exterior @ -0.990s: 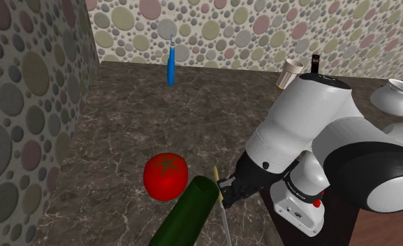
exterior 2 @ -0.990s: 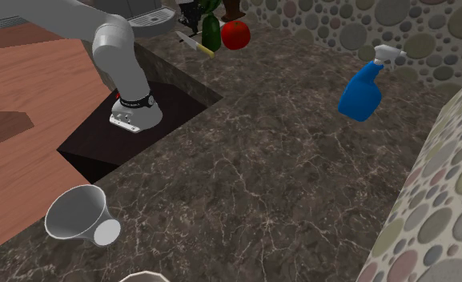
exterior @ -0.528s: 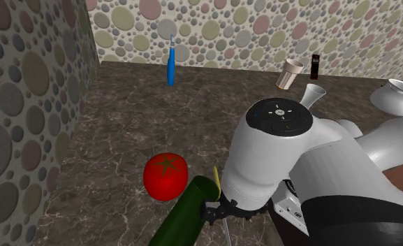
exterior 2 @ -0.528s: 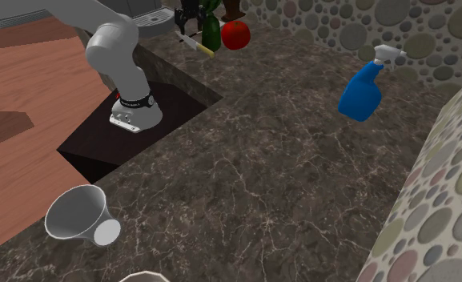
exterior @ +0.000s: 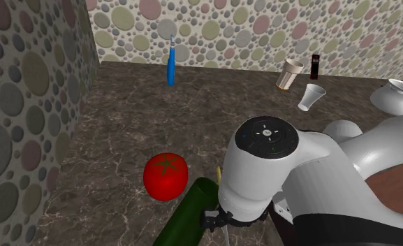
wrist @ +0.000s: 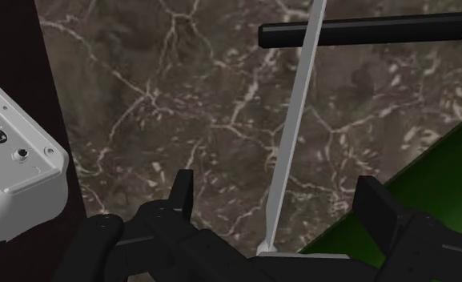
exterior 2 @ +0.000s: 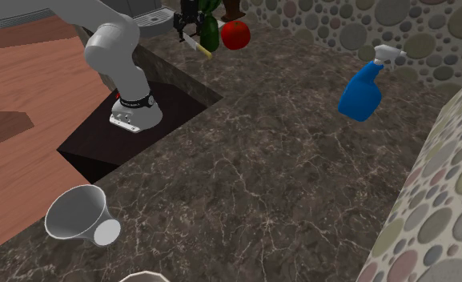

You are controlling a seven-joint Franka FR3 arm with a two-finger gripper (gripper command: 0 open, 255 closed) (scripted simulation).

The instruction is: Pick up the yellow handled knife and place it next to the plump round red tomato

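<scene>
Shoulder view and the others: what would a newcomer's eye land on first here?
The bulky white arm looms at the shoulder view's lower right, bent down beside a bright red tomato and a dark green cylinder on the marbled counter. In the wrist view the knife lies with its pale blade between the fingers of the open tool, untouched. A blue spray bottle stands out at the second exterior view's right.

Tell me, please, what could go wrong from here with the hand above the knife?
1. The open hand straddles the knife at its thin grey blade, not at the yellow handle; a grasp there may slip or let the knife pivot.
2. The dark green cylinder lies close beside one finger; closing or lifting could knock it, perhaps towards the tomato.
</scene>
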